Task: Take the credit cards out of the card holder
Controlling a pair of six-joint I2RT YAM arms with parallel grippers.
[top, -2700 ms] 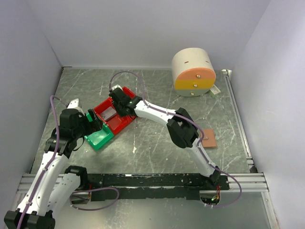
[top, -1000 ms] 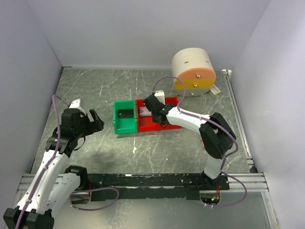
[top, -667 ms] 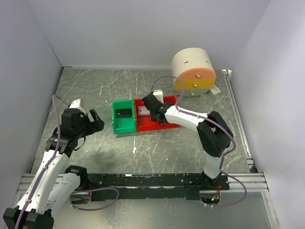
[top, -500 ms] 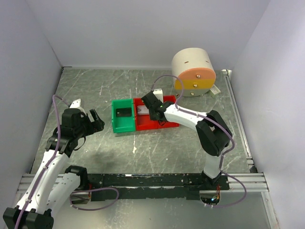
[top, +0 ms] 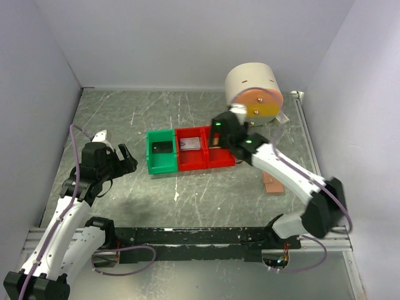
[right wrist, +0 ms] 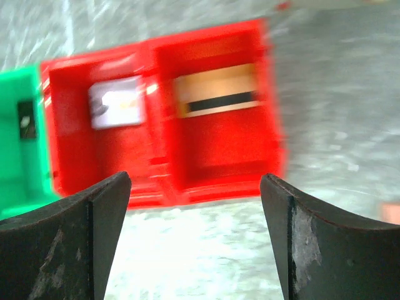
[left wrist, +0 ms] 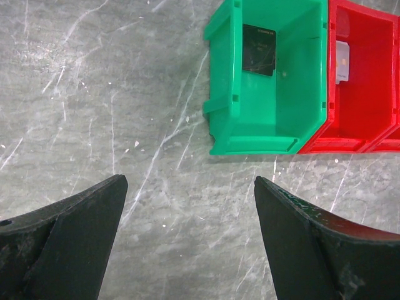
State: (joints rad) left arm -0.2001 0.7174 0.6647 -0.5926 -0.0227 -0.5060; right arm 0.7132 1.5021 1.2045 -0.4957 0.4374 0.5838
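Three credit cards lie in bins: a dark card (left wrist: 259, 40) in the green bin (left wrist: 269, 134), a silver-grey card (right wrist: 117, 103) in the middle red bin (right wrist: 94, 169), and a gold-brown card (right wrist: 215, 89) with a dark stripe in the right red bin (right wrist: 219, 175). The tan card holder (top: 273, 183) lies on the table at the right, partly under my right forearm. My right gripper (right wrist: 194, 244) hovers open above the red bins' near side, also seen from the top as right gripper (top: 216, 139). My left gripper (left wrist: 190, 237) stands open over bare table left of the green bin (top: 161, 153), nothing between its fingers.
A big cream cylinder (top: 252, 94) with an orange band stands at the back right. Grey walls close in the left, back and right. A metal rail (top: 187, 236) runs along the near edge. The marbled table (top: 200, 194) stretches in front of the bins.
My right gripper has opened wide and moved up and to the right above the red bins, its elbow swinging out right. The gold-brown card now lies in the right red bin. The left arm has not moved.
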